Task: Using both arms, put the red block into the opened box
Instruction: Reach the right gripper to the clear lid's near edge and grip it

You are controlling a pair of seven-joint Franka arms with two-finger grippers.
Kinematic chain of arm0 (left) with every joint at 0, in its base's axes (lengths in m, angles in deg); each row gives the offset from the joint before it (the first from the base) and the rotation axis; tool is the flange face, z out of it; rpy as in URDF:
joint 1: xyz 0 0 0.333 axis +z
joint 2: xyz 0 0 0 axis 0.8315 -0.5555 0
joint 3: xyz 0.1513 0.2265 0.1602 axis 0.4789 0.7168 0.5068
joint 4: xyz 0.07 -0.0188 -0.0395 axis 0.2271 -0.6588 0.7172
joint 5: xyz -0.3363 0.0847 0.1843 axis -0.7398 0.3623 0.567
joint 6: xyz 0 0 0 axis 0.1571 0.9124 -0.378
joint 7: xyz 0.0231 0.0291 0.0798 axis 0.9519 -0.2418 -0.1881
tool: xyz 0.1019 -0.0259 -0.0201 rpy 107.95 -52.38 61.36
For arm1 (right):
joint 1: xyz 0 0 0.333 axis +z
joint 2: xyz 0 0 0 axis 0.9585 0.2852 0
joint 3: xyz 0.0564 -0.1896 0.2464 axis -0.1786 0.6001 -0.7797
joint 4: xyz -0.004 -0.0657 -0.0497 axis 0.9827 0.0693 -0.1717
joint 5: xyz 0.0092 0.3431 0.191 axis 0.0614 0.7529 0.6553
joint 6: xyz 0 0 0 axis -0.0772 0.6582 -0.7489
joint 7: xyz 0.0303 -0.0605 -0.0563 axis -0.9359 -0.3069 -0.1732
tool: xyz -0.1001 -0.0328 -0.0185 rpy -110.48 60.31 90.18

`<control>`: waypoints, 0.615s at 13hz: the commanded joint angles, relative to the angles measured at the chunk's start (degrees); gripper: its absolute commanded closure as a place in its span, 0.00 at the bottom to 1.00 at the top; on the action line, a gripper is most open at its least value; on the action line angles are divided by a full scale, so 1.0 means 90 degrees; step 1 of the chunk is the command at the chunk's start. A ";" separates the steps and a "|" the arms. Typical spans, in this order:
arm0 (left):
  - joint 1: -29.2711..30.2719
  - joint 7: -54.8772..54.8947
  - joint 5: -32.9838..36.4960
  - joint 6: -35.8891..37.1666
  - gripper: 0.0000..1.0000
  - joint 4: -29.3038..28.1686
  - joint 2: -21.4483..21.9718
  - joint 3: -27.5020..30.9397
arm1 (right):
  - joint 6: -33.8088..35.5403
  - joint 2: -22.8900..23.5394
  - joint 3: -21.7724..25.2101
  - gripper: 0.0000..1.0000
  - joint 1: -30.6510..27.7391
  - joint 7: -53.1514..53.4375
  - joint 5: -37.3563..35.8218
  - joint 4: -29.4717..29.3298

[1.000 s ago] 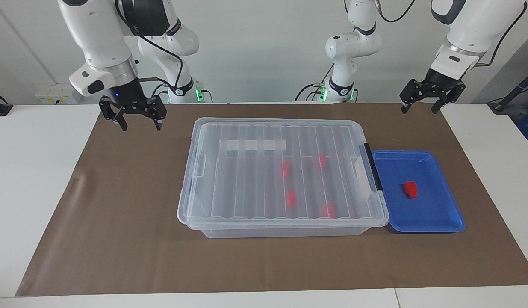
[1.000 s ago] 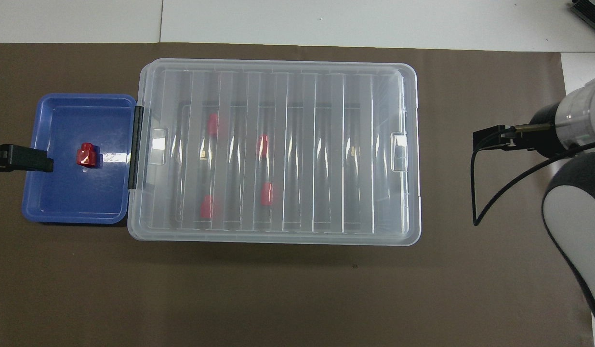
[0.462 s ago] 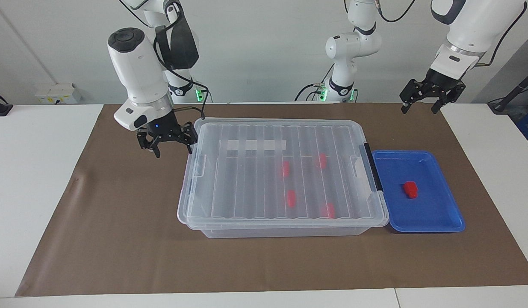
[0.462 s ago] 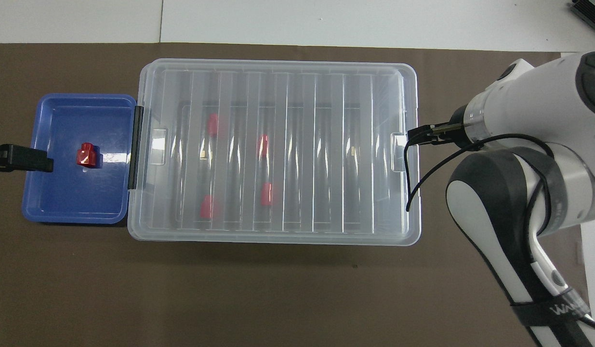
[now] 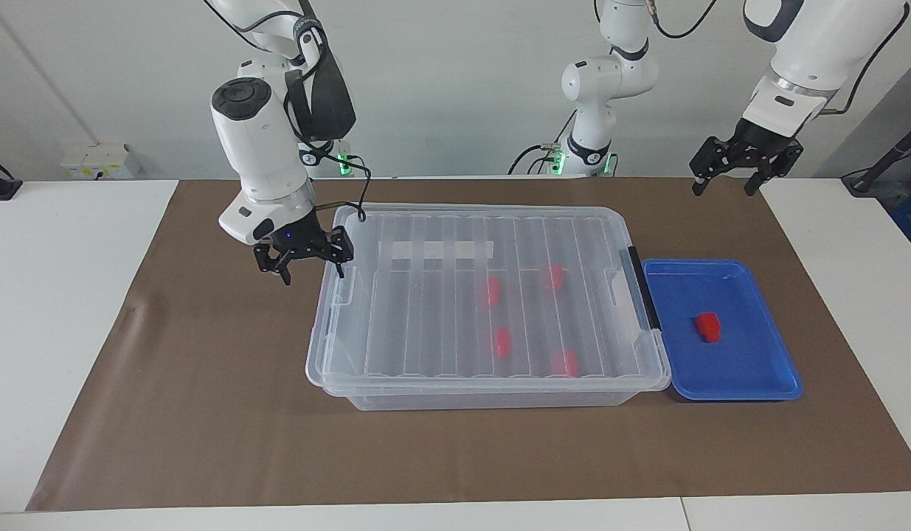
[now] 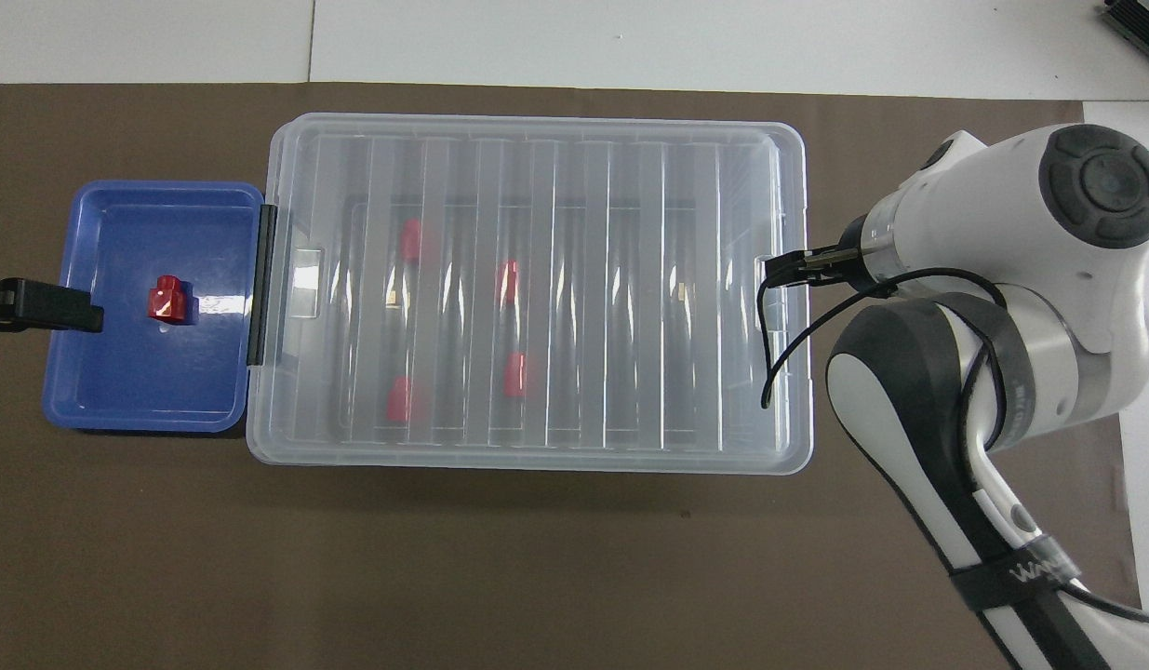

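The red block (image 5: 707,327) (image 6: 167,301) lies alone in a shallow blue tray (image 5: 757,383) (image 6: 118,391). The tray sits against the black-handled end of the box (image 5: 425,324) (image 6: 630,279). This box is a clear bin with its ribbed lid lying shut on top. Several more red blocks (image 5: 503,341) show through the lid. My right gripper (image 5: 313,274) hangs open over the box's end rim toward the right arm's end, holding nothing. In the overhead view the arm hides part of it. My left gripper (image 5: 728,181) waits open, high over the tray's outer edge.
A brown mat (image 5: 204,413) (image 6: 537,577) covers the middle of the white table (image 5: 57,295). The box and tray stand in a row across it. A black cable (image 6: 769,354) loops from the right wrist above the box lid.
The right arm has swung in from its end of the table and come down to the box's end rim. The left arm, the box and the blocks have not moved.
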 commanded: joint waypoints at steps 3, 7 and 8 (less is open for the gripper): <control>0.0006 -0.0058 0.0117 0.0065 0.00 0.0022 0.0052 0.0002 | -0.0429 -0.0028 -0.0041 0.00 -0.0025 -0.0111 0.0103 0.0447; 0.0006 -0.0058 0.0117 0.0075 0.00 0.0022 0.0052 0.0002 | -0.0429 0.0030 -0.0032 0.00 -0.0034 -0.0081 0.0074 0.0506; 0.0015 -0.0049 0.0117 0.0075 0.00 0.0042 0.0052 0.0002 | -0.0439 0.0040 -0.0022 0.00 -0.0093 -0.0071 -0.0004 0.0535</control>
